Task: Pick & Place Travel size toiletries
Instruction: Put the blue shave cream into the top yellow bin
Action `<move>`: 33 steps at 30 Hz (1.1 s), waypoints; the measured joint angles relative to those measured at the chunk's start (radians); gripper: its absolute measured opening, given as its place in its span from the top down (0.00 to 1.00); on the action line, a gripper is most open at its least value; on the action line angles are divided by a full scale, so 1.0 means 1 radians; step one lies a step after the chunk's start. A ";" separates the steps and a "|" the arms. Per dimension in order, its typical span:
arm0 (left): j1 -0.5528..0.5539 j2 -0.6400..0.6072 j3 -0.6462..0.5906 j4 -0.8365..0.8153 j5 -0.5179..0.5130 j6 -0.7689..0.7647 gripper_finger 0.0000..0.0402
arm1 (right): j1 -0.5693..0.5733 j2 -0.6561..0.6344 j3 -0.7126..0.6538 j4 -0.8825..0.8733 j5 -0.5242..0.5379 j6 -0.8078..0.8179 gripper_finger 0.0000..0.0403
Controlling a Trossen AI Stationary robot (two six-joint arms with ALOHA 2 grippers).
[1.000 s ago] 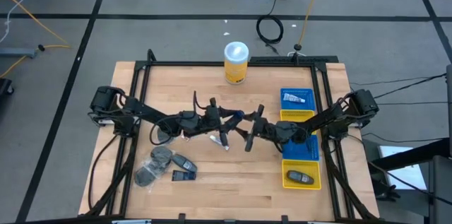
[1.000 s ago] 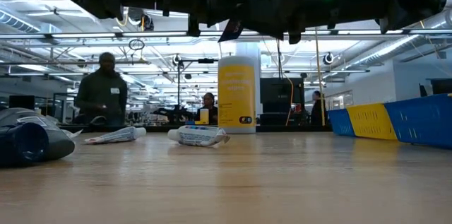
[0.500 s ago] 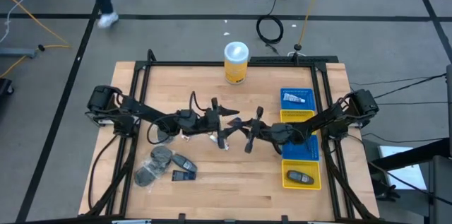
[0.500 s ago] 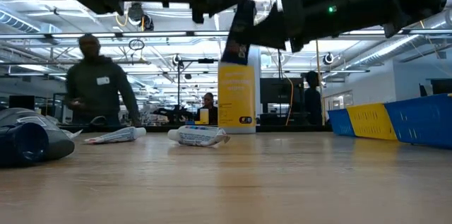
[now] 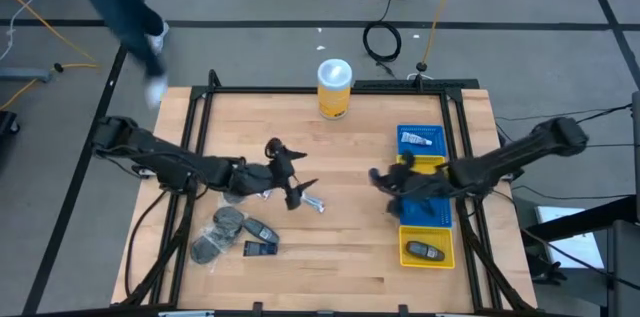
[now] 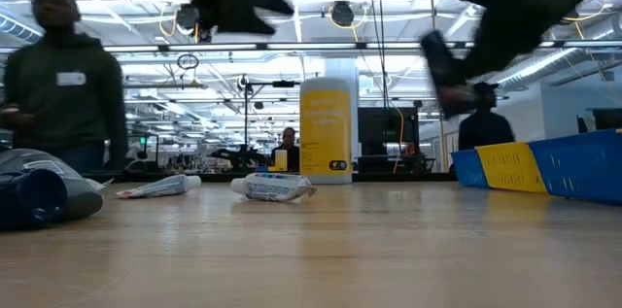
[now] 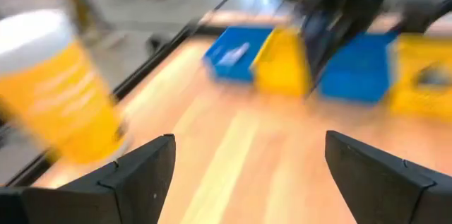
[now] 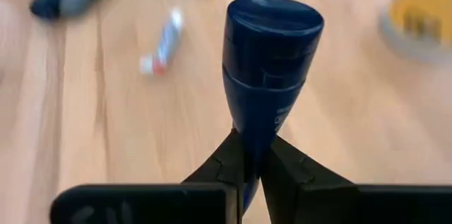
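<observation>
My right gripper [image 8: 253, 171] is shut on a dark blue tube [image 8: 272, 61], one of the toiletries, held in the air just left of the bins [image 5: 385, 179]. My left gripper [image 5: 288, 172] hangs open above the table's middle, nothing between its fingers [image 7: 251, 174]. On the table lie a white tube [image 5: 312, 202] under it, round grey jars [image 5: 228, 219] and dark oblong pieces [image 5: 262, 229] at the near left. A dark piece [image 5: 424, 250] lies in the near yellow bin. My right gripper pinches the dark blue tube by its flat, narrow tail end [image 8: 253, 150] between its two fingers. The fingers come from the table's right, slanting down. The tube sticks out ahead of them, cap end [image 8: 274, 15] away from the gripper, lifted clear of the table.
A row of blue and yellow bins [image 5: 428, 212] runs along the right side; the far blue one [image 5: 420, 138] holds a white tube. A tall yellow canister [image 5: 334, 89] stands at the far edge. A person [image 6: 63, 85] moves past beyond the far left corner.
The two grippers met over the table's middle with the dark tube between them. My right gripper shut on the tube and my left opened and let go. My right has carried it toward the right, to the bins; my left has drawn back left.
</observation>
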 joint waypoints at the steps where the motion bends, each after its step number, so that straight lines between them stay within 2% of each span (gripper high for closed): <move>1: -0.006 0.005 0.000 -0.046 -0.034 -0.021 0.13 | -0.001 -0.042 0.000 -0.098 -0.019 0.058 0.95; 4: -0.016 0.039 -0.005 -0.114 -0.092 -0.098 0.16 | -0.002 -0.140 0.000 -0.360 -0.049 0.174 0.95; 8: -0.023 0.087 -0.018 -0.108 -0.107 -0.148 0.21 | -0.002 -0.212 0.000 -0.550 -0.058 0.237 0.95; 14: -0.023 0.160 -0.021 -0.058 -0.108 -0.161 0.28 | -0.017 -0.220 0.000 -0.638 0.000 0.241 0.95; 19: -0.022 0.182 -0.021 -0.036 -0.107 -0.154 0.31 | -0.034 -0.214 0.014 -0.644 -0.008 0.155 0.95; 23: -0.022 0.182 -0.021 -0.033 -0.107 -0.136 0.32 | -0.034 -0.210 0.084 -0.674 -0.003 0.098 0.95; 27: -0.022 0.182 -0.021 -0.032 -0.107 -0.136 0.30 | -0.036 -0.193 0.153 -0.767 0.049 0.113 0.96; 33: -0.027 0.182 -0.021 -0.033 -0.106 -0.136 0.33 | -0.077 -0.109 0.117 -0.883 0.040 0.126 0.96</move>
